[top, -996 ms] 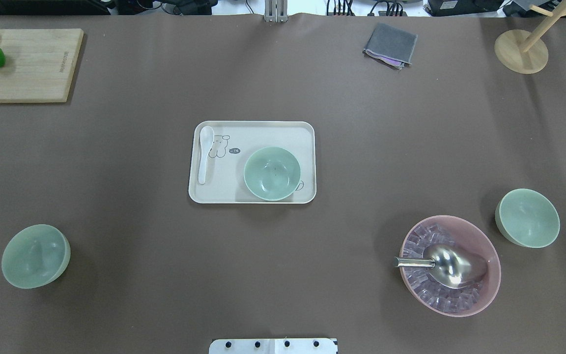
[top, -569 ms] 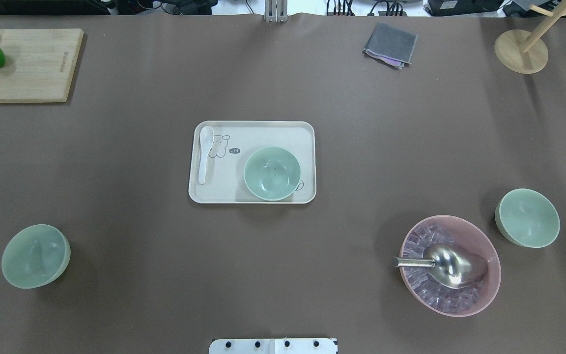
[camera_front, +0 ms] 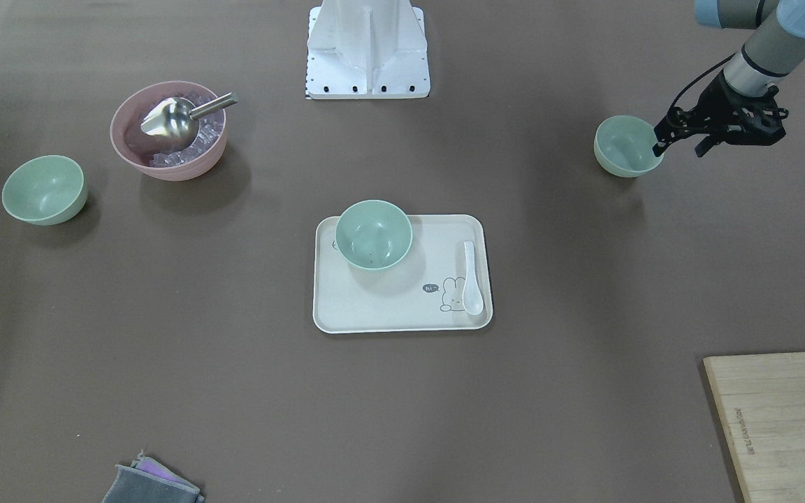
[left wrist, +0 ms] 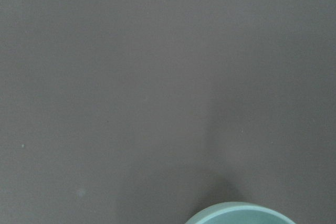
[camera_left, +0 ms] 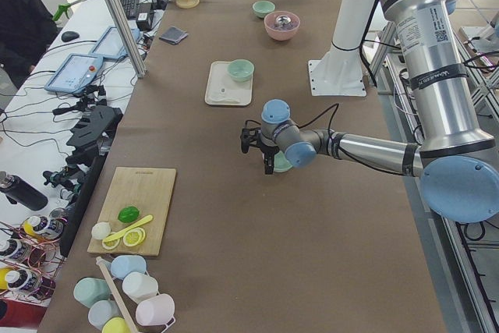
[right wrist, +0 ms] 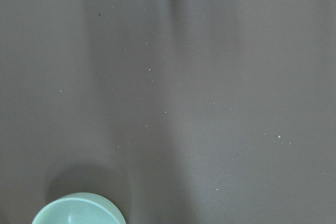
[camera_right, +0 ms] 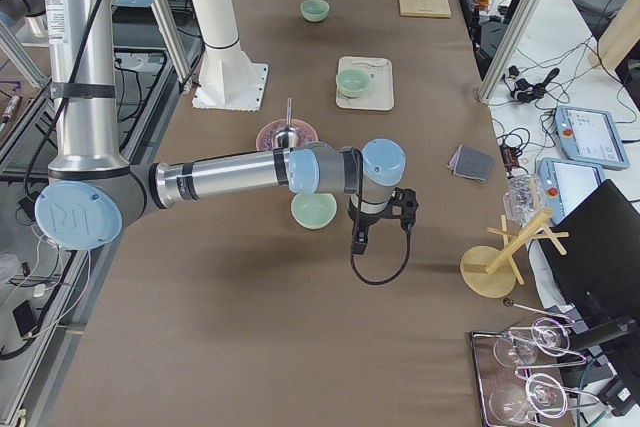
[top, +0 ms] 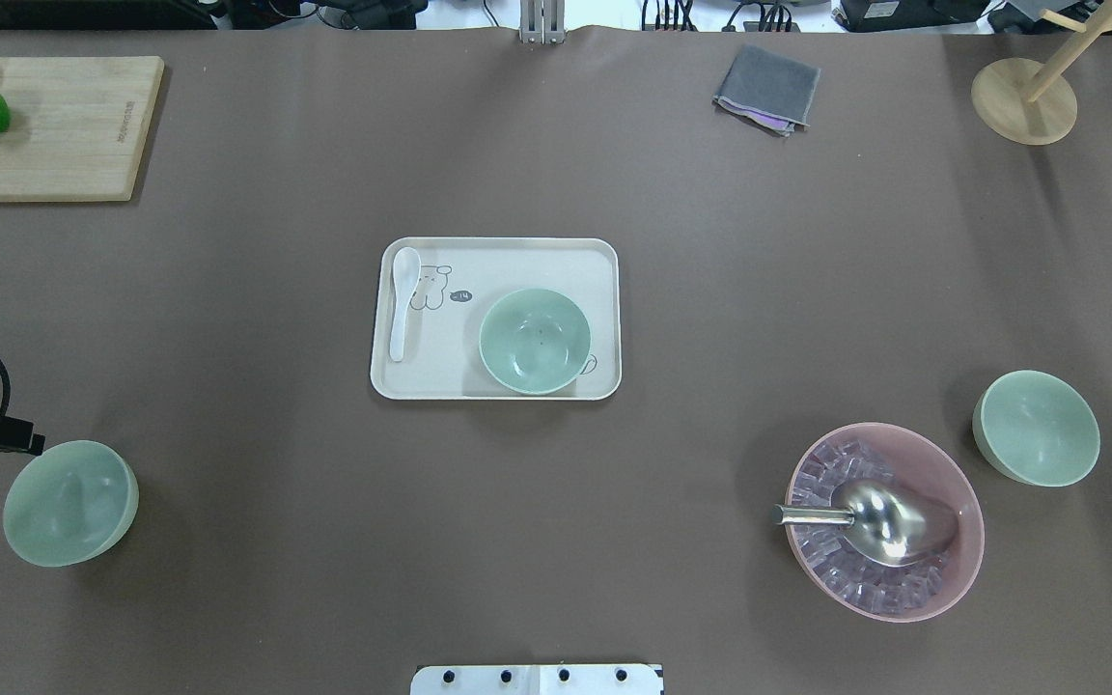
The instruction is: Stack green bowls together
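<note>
Three pale green bowls stand apart. One sits on the cream tray [top: 440,381] at the middle [top: 534,341], also seen from the front [camera_front: 374,234]. One is at the near left [top: 69,502] [camera_front: 626,145]. One is at the near right [top: 1036,428] [camera_front: 44,189]. My left gripper [camera_front: 678,149] hangs open just outside the left bowl's rim, one finger [top: 23,444] showing at the overhead view's left edge. My right gripper [camera_right: 358,244] hovers beside the right bowl [camera_right: 313,210]; it is open.
A pink bowl [top: 952,569] of ice with a metal scoop [top: 879,521] stands close to the right bowl. A white spoon [top: 402,304] lies on the tray. A cutting board [top: 64,135], a grey cloth [top: 766,89] and a wooden stand [top: 1024,101] are at the far edge.
My left gripper has come in from the left edge of the overhead view and moved down toward the left bowl. The bowls have not moved.
</note>
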`<state>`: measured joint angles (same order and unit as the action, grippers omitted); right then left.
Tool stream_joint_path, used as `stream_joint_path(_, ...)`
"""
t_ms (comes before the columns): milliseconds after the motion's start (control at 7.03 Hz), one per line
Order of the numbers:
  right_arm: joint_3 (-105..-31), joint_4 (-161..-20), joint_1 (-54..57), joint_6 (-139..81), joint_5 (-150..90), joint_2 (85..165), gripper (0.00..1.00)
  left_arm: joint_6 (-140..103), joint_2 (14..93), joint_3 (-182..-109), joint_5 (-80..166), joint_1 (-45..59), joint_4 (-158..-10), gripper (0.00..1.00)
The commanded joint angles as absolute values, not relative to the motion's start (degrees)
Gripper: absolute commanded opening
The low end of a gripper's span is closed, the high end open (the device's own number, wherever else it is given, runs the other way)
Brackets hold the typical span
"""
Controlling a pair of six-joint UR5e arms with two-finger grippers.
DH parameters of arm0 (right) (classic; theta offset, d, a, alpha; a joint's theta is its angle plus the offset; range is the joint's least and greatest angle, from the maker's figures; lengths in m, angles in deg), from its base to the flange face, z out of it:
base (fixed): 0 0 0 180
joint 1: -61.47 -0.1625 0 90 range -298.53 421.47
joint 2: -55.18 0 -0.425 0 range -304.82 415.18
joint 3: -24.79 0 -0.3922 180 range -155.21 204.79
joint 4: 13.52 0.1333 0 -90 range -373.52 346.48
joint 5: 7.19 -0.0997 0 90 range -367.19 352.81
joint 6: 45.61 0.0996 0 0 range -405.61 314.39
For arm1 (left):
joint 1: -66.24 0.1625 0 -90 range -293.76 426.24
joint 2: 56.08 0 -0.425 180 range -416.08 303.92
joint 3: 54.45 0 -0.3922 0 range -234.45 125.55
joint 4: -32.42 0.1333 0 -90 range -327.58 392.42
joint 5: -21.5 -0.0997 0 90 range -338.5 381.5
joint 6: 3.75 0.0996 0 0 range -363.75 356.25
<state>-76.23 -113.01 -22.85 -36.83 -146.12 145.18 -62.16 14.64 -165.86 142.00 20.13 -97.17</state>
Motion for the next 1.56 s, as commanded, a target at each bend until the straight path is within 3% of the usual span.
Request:
stream_joint_path(0,-76.29,-113.01,-22.29,-36.56,-146.23,145.00,1.00,-62.64,13.79,-164.24,141.39,21.94,-99.93,0.88)
stream_joint_path(284,-76.29,-113.01,-22.20,-36.47,-146.23,144.91,1.00,-62.64,13.88,-163.70,141.47,23.08,-100.20,0.73)
stream_joint_path(711,-76.29,-113.10,-22.02,-36.47,-146.23,144.91,1.00,-62.64,14.05,-162.91,141.47,25.02,-100.47,0.62)
stream_joint_path(1138,-76.29,-113.10,-22.02,-36.56,-146.23,144.91,1.00,-62.29,13.96,-162.91,141.47,25.02,-100.56,0.37)
stream_joint_path(1422,-76.29,-113.10,-22.11,-36.64,-146.23,144.91,1.00,-62.11,13.79,-162.91,141.47,25.02,-100.64,0.30)
